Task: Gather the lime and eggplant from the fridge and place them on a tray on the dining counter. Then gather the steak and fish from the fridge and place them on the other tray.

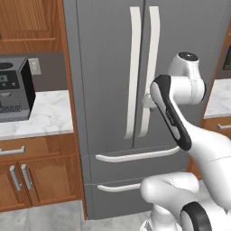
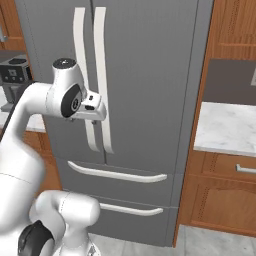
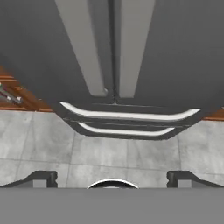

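Gripper (image 3: 112, 178) fingers spread wide and holding nothing, the white arm reaches toward the closed fridge (image 1: 108, 67), the hand level with the lower stretch of the two long door handles (image 1: 143, 72) and close to the right-hand one. Both grey doors are shut, so the lime, eggplant, steak and fish presumably sit behind them, out of sight; neither tray nor the dining counter is in frame.

From here the likely risk is a mis-aimed grasp: the two curved white handles run side by side, nearly touching at the door seam, and fingers set off-centre could straddle both or slide off the smooth, rounded bar. A pull at a poor angle might also slip rather than swing the door.

Flat matte grey panels face the fridge, with two drawers (image 1: 135, 173) below carrying bowed white pulls. A white veined marble countertop (image 1: 40, 115) over wooden cabinets flanks it, bearing a boxy dark coffee machine (image 1: 16, 88) near its back edge.
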